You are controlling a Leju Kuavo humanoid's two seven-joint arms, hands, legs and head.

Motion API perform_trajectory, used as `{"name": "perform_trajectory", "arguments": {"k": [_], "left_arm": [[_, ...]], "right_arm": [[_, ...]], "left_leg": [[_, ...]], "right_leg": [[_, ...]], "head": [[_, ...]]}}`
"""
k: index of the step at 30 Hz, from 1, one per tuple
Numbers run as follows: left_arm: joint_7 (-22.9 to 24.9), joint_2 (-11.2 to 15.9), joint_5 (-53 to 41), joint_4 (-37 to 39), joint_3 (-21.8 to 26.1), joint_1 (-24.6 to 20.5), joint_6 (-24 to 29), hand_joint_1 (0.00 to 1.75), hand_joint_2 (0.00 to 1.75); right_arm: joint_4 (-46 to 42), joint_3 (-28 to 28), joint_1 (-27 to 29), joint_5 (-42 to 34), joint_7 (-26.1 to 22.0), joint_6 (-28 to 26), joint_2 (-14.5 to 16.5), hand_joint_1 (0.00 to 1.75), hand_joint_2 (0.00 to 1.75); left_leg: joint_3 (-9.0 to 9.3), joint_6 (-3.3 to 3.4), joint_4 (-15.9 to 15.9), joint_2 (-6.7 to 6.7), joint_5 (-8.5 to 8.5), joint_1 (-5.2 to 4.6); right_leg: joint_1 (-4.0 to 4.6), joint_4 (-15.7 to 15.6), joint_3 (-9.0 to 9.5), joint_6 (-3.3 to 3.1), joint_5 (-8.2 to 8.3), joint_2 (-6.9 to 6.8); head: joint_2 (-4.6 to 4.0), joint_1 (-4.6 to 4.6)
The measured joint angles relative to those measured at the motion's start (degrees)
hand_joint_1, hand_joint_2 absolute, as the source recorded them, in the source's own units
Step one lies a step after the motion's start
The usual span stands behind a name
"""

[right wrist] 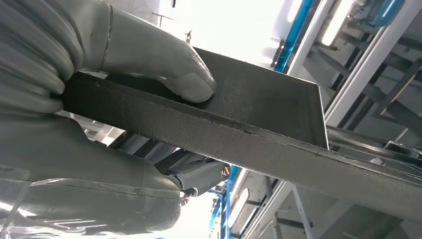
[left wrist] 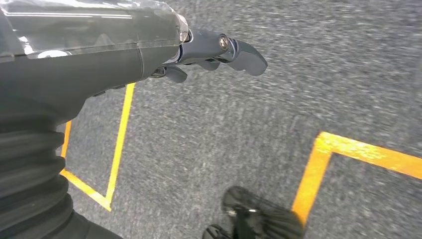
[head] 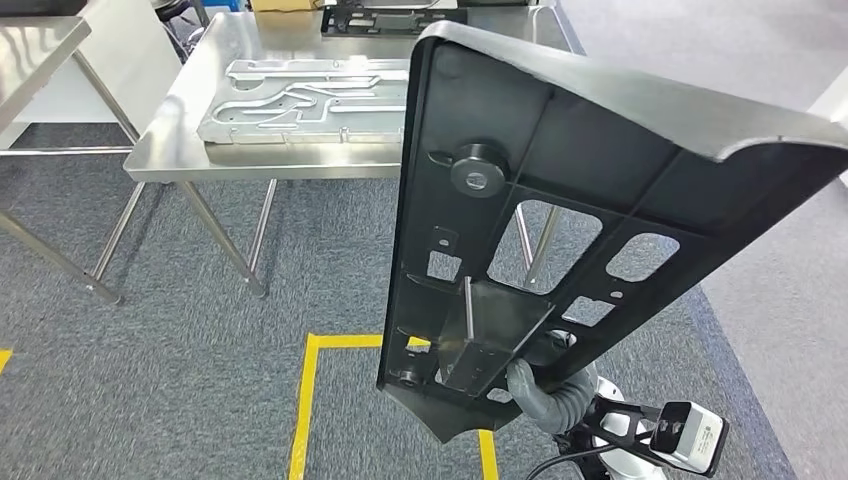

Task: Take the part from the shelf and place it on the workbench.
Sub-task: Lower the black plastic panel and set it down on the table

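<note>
Head view: large black plastic panel part (head: 560, 200), ribbed on the side facing the camera with several cut-out openings, is held up in the air, tilted, well short of the stainless steel workbench (head: 200, 120). The right hand (head: 545, 392) grips it at its lower end; grey thumb is visible under the panel's bottom edge. On the workbench lies a flat silver machined metal plate (head: 310, 100) with grooves, and a second black part (head: 395, 18) sits at the bench's far edge. A steel table (head: 35, 45) stands on the left. Yellow tape lines (head: 310, 400) mark the grey carpet floor (head: 150, 350) below.

Left wrist view: left hand (left wrist: 219, 52) hangs over the grey carpet, holding nothing, dark fingers loosely curled inward. Yellow tape lines cross the floor here too.

Right wrist view: right hand is clamped on the black panel's edge, grey thumb (right wrist: 164, 64) pressed flat on one face, darker fingers (right wrist: 199, 174) wrapped on the opposite face.
</note>
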Motion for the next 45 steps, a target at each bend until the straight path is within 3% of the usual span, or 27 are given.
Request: {"name": "perform_trajectory", "arguments": {"k": [2,4,6,8,10,11,12,13,15,17,21,22,25,26,27,28,30,31,32,36,38,41,42,43,45], "left_arm": [[0.0,0.0,0.1,0.0,0.0,0.3,0.0,0.00,1.75],[-0.1,0.0,0.1,0.0,0.0,0.5,0.1,0.00,1.75],[-0.3,0.0,0.1,0.0,0.0,0.4,0.0,0.00,1.75],[-0.4,0.0,0.2,0.0,0.0,0.3,-0.1,0.00,1.75],[-0.4,0.0,0.2,0.0,0.0,0.3,-0.1,0.00,1.75],[-0.4,0.0,0.3,0.0,0.0,0.4,-0.1,0.00,1.75],[-0.4,0.0,0.3,0.0,0.0,0.4,-0.1,0.00,1.75],[-0.4,0.0,0.3,0.0,0.0,0.4,-0.1,0.00,1.75],[-0.4,0.0,0.4,0.0,0.0,0.4,-0.1,0.00,1.75],[-0.3,0.0,0.6,0.0,0.1,0.3,0.0,0.00,1.75],[-0.1,-0.1,0.7,0.0,0.1,0.1,0.2,0.00,1.75],[-0.1,-0.1,0.8,0.0,0.1,0.0,0.3,0.00,1.75],[-0.1,-0.2,0.8,0.0,0.2,-0.2,0.4,0.00,1.75],[-0.1,-0.2,0.9,0.0,0.2,-0.2,0.4,0.00,1.75],[-0.1,-0.2,0.9,0.0,0.2,-0.1,0.4,0.00,1.75],[0.0,-0.2,1.0,0.0,0.2,0.0,0.4,0.00,1.75],[0.0,-0.2,1.1,0.0,0.2,0.1,0.4,0.00,1.75],[0.0,-0.2,1.2,0.0,0.3,0.1,0.4,0.00,1.75],[0.0,-0.2,1.3,0.0,0.3,0.1,0.4,0.00,1.75],[0.1,-0.3,1.3,0.0,0.5,0.1,0.4,0.00,1.75],[-0.1,-0.3,1.3,0.0,0.5,0.1,0.4,0.00,1.75],[-0.2,-0.3,1.3,0.0,0.5,0.1,0.0,0.00,1.75],[-0.3,-0.3,1.2,0.0,0.5,0.2,0.0,0.00,1.75],[-0.3,-0.4,1.2,0.0,0.5,0.2,-0.1,0.00,1.75],[-0.4,-0.4,1.2,0.0,0.5,0.3,-0.2,0.00,1.75]], "right_arm": [[0.2,-0.1,0.0,-0.5,0.0,0.4,0.0,1.71,1.75],[0.3,-0.5,0.0,-0.6,0.0,0.6,0.0,1.71,1.75],[0.2,-0.9,-0.1,-0.5,0.0,0.6,0.0,1.71,1.75],[0.2,-1.3,-0.2,-0.4,0.0,0.5,0.0,1.71,1.75],[0.2,-1.6,-0.1,-0.3,0.0,0.4,0.0,1.71,1.75],[0.1,-1.6,0.0,-0.3,0.0,0.3,0.0,1.71,1.75],[0.0,-1.7,0.0,-0.2,0.0,0.3,0.0,1.71,1.75],[-0.2,-1.7,0.1,-0.2,0.0,0.2,0.0,1.71,1.75],[-0.7,-1.7,0.1,-0.1,0.0,0.1,0.0,1.71,1.75],[-1.1,-1.8,0.2,-0.1,0.0,0.2,0.0,1.71,1.75],[-1.7,-1.8,0.2,0.0,0.0,0.3,0.3,1.71,1.75],[-1.8,-1.8,0.1,0.1,0.0,0.3,0.5,1.71,1.75],[-1.9,-1.8,0.0,0.4,0.0,0.1,1.0,1.71,1.75],[-1.9,-1.8,0.0,0.4,0.0,0.1,1.1,1.71,1.75],[-1.9,-1.8,0.0,0.4,0.0,0.0,1.2,1.71,1.75],[-1.9,-1.8,0.1,0.4,0.0,0.0,1.4,1.71,1.75],[-1.9,-1.8,0.0,0.5,0.0,0.1,1.9,1.71,1.75],[-1.9,-1.8,0.0,0.5,0.0,0.1,2.1,1.71,1.75],[-1.9,-1.7,-0.1,0.5,0.0,0.2,2.4,1.71,1.75],[-2.2,-1.7,-0.5,0.6,0.0,0.6,3.1,1.71,1.75],[-2.3,-1.7,-0.9,0.5,0.0,0.6,3.2,1.71,1.75],[-2.4,-1.8,-0.7,0.5,0.0,0.6,3.2,1.71,1.75],[-2.5,-1.9,-0.6,0.5,0.0,0.6,3.2,1.71,1.75],[-2.7,-1.9,-0.5,0.5,0.0,0.6,3.2,1.71,1.75],[-3.2,-2.2,-0.4,0.5,0.0,0.6,3.2,1.71,1.75]], "left_leg": [[0.76,0.65,-3.3,-0.65,1.94,-0.42],[1.55,1.38,-4.1,-0.46,1.75,-0.50],[2.93,2.05,-4.8,-0.24,1.73,-0.29],[3.95,2.46,-5.1,-0.12,1.35,-0.23],[4.59,2.59,-5.1,-0.06,0.65,-0.23],[5.01,2.56,-5.1,-0.05,0.24,-0.21],[5.57,2.48,-5.0,-0.06,-0.21,-0.18],[6.25,2.37,-5.0,-0.07,-0.70,-0.16],[7.48,1.93,-5.0,-0.10,-1.77,-0.18],[8.25,1.22,-5.0,-0.10,-2.57,-0.26],[8.26,-0.06,-2.5,0.20,-2.82,-0.19],[7.15,-0.25,-0.2,0.32,-3.60,-0.09],[0.79,-0.91,9.7,0.47,-7.96,0.10],[-0.86,-1.00,11.2,0.47,-8.68,0.11],[-1.63,-0.97,10.9,0.48,-8.21,0.11],[-1.47,-0.83,8.6,0.49,-6.40,0.11],[0.18,-0.39,1.4,0.55,-0.85,0.01],[0.84,-0.11,-1.3,0.61,0.89,-0.14],[1.22,0.20,-2.8,0.65,1.92,-0.31],[2.50,1.59,-3.9,0.53,1.77,-0.25],[3.49,2.13,-4.3,0.50,1.39,-0.12],[4.56,2.39,-4.4,0.48,0.29,-0.13],[5.10,2.36,-4.4,0.47,-0.17,-0.13],[5.78,2.28,-4.4,0.44,-0.67,-0.14],[7.29,2.03,-4.4,0.42,-1.78,-0.20]], "right_leg": [[-0.13,0.0,0.26,0.63,-0.33,0.45],[-0.16,0.5,0.44,1.48,-0.14,0.77],[-0.17,2.6,-0.03,2.19,-0.65,0.24],[-0.32,8.2,-3.29,2.80,-3.03,-0.39],[-0.51,14.4,-7.95,3.22,-5.64,-0.51],[-0.60,15.5,-9.45,3.33,-5.83,-0.57],[-0.67,14.7,-10.00,3.38,-4.83,-0.65],[-0.71,12.1,-9.62,3.39,-2.63,-0.75],[-0.58,4.8,-7.64,3.07,2.73,-1.00],[-0.21,0.9,-6.61,2.19,4.87,-1.12],[-0.25,-0.1,-5.00,0.34,4.34,-0.86],[-0.32,-0.3,-4.33,0.05,4.07,-0.87],[-0.21,-0.4,-3.07,-0.34,2.91,-0.91],[-0.17,-0.4,-2.59,-0.34,2.46,-0.85],[-0.16,-0.4,-2.00,-0.28,1.99,-0.79],[-0.15,-0.4,-1.28,-0.19,1.47,-0.74],[-0.12,-0.3,0.17,0.16,0.35,-0.74],[-0.09,-0.3,0.61,0.44,-0.12,-0.73],[-0.05,-0.3,0.84,0.79,-0.50,-0.71],[-0.08,1.6,0.82,2.07,-0.96,-0.72],[-0.21,6.9,-2.13,2.54,-2.61,-0.79],[-0.26,15.9,-9.14,3.03,-6.08,-0.79],[-0.26,16.2,-10.28,3.02,-5.66,-0.80],[-0.23,14.4,-10.37,2.86,-3.99,-0.80],[0.00,7.2,-8.70,2.09,1.71,-0.85]], "head": [[0.00,0.00],[0.00,0.00],[0.01,0.00],[0.01,0.01],[0.00,0.01],[0.00,0.01],[0.00,0.01],[0.00,0.01],[0.00,0.00],[0.00,0.02],[0.00,-0.02],[0.00,-0.02],[0.00,-0.02],[0.00,-0.02],[0.00,-0.03],[0.00,-0.03],[0.00,-0.02],[0.00,-0.02],[0.00,-0.01],[0.00,-0.01],[0.00,-0.01],[0.00,-0.01],[0.00,-0.01],[0.00,-0.01],[0.00,0.00]]}}
